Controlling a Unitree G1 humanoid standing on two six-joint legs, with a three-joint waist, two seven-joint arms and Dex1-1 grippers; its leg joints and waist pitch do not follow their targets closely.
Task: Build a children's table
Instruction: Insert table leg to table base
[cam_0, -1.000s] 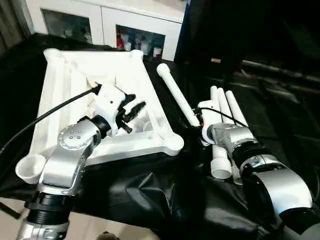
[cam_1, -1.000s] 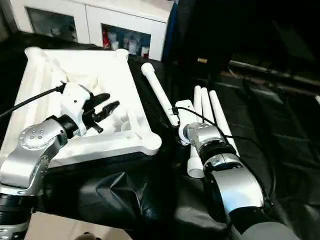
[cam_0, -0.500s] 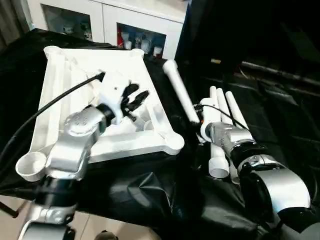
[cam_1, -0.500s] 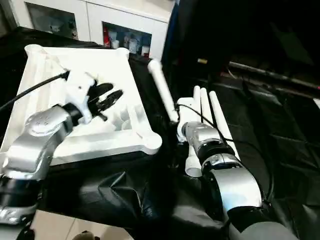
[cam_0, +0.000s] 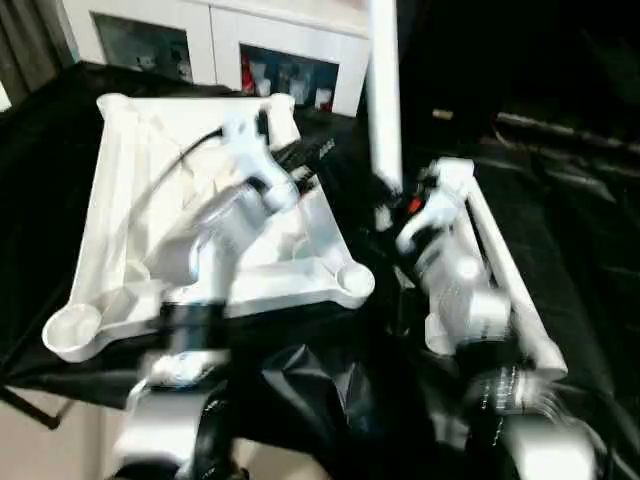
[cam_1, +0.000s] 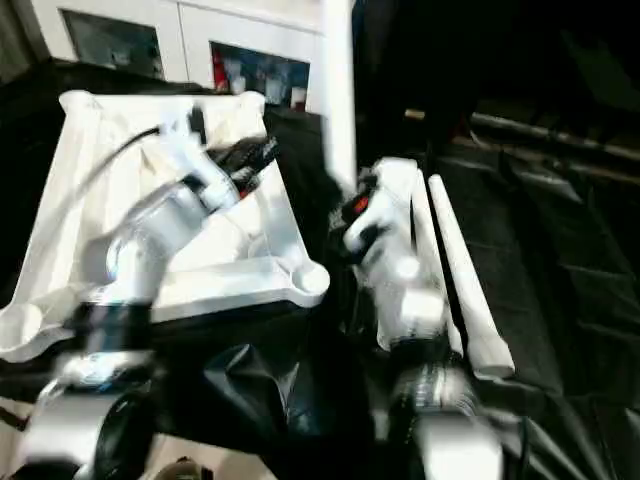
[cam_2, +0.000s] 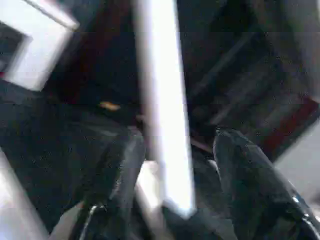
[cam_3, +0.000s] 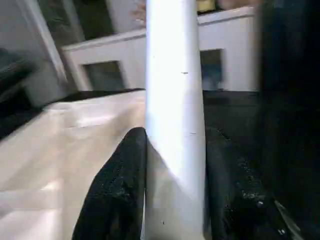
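The white plastic rectangular tabletop (cam_0: 200, 190) lies underside up on the black cloth-covered work surface (cam_0: 300, 380), ribs & round corner sockets facing up. No socket in view has a leg in it, so assembly looks barely begun: all four legs are left to fit, as far as I can judge.

R gripper (cam_3: 172, 150) is clenched on a long tapered white tube leg (cam_0: 384, 90), which stands roughly upright above it; in the R wrist view black fingers (cam_3: 120, 185) press on both sides of the tube. The leg's lower end sits at the R gripper, just beside the tabletop's near right corner socket (cam_0: 352, 280), not yet in it.

L gripper (cam_2: 175, 150) reaches over from the tabletop side; the same leg stands beyond its two open fingertips. L wrist view shows gaps either side of the tube, so it looks released, not gripping.

Count:
- tabletops: 1
- legs held upright: 1
- legs lying on the cloth beside the R forearm: at least 2 (cam_1: 465, 290); blur & the arm hide whether there's a 3rd
- corner sockets seen: 4, all empty

Next step, prob.: steer the leg's thick end into a socket, w/ L gripper steadying.
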